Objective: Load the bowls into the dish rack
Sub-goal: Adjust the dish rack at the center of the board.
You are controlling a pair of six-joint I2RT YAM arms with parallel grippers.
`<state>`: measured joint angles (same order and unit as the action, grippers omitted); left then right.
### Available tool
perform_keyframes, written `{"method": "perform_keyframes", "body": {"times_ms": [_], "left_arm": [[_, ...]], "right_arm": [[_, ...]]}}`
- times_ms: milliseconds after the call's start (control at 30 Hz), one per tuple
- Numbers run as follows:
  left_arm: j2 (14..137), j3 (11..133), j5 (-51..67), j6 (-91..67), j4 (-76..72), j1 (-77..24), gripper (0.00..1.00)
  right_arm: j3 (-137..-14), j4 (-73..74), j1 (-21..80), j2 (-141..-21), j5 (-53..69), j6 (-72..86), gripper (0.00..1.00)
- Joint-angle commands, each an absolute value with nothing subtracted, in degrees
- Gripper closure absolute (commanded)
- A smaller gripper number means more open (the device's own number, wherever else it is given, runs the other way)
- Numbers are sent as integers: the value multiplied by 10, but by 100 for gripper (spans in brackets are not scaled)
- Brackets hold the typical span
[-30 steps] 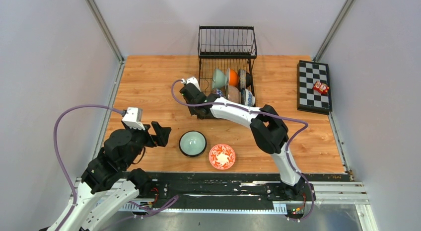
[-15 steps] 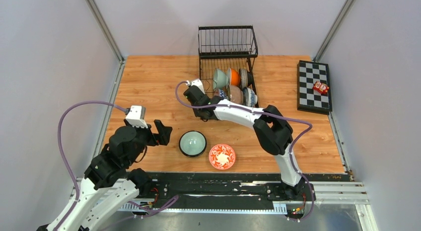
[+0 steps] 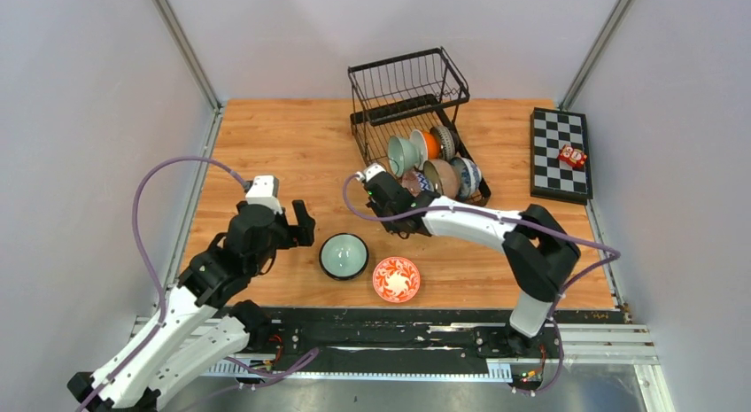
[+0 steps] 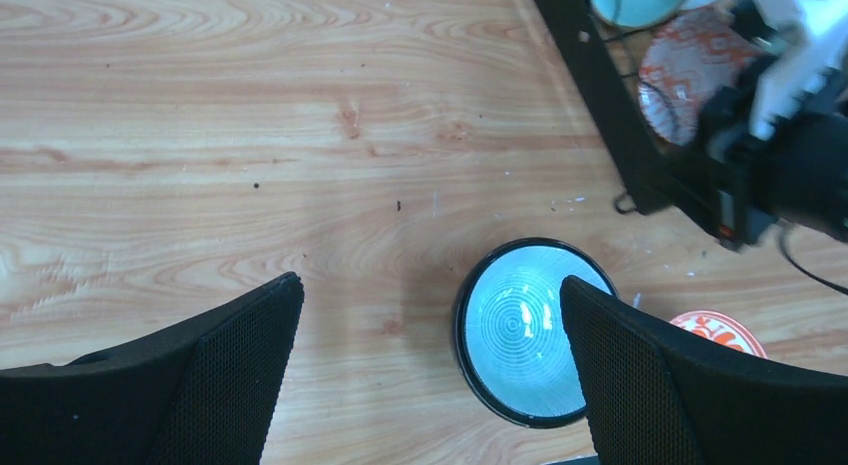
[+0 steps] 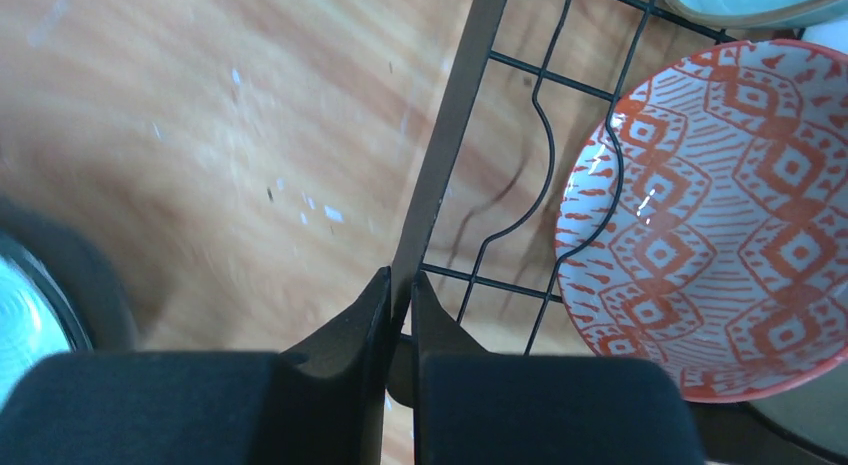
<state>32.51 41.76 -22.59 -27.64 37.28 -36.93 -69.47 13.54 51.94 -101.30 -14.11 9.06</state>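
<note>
The black wire dish rack (image 3: 409, 82) stands askew at the back with several bowls on edge in its tray, among them a pale green bowl (image 3: 403, 153) and an orange one (image 3: 430, 143). My right gripper (image 3: 383, 183) is shut on the rack's flat side bar (image 5: 450, 135), beside a red-patterned bowl (image 5: 700, 235); its fingertips (image 5: 400, 285) pinch that bar. On the table lie a pale green, dark-rimmed bowl (image 3: 344, 255) and a red floral bowl (image 3: 396, 279). My left gripper (image 3: 299, 224) is open, just left of the green bowl (image 4: 525, 330).
A black-and-white checkered board (image 3: 549, 173) with a small red object (image 3: 572, 155) on it lies at the right edge. Grey walls close in the wooden table (image 3: 266, 146) on three sides. The right forearm (image 3: 460, 219) stretches across behind the two loose bowls.
My right gripper has shut on the rack's side bar and dragged it rightward and nearer, so the rack now sits rotated. My left arm has moved forward and right toward the green bowl.
</note>
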Motion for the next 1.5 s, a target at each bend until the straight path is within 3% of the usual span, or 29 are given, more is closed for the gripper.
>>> {"method": "perform_keyframes", "body": {"times_ms": [0, 400, 1100, 1467], "left_arm": [[387, 432, -255, -290, 317, -368, 0], [615, 522, -246, -267, 205, -318, 1], [975, 731, -7, -249, 71, -158, 7], [1124, 852, 84, -226, 77, -124, 11]], "right_arm": [[-629, 149, 529, -920, -85, 3, 97], [-492, 176, 528, -745, -71, -66, 97], [-383, 183, 530, -539, -75, 41, 97], [-361, 199, 529, -429, -131, 169, 72]]}}
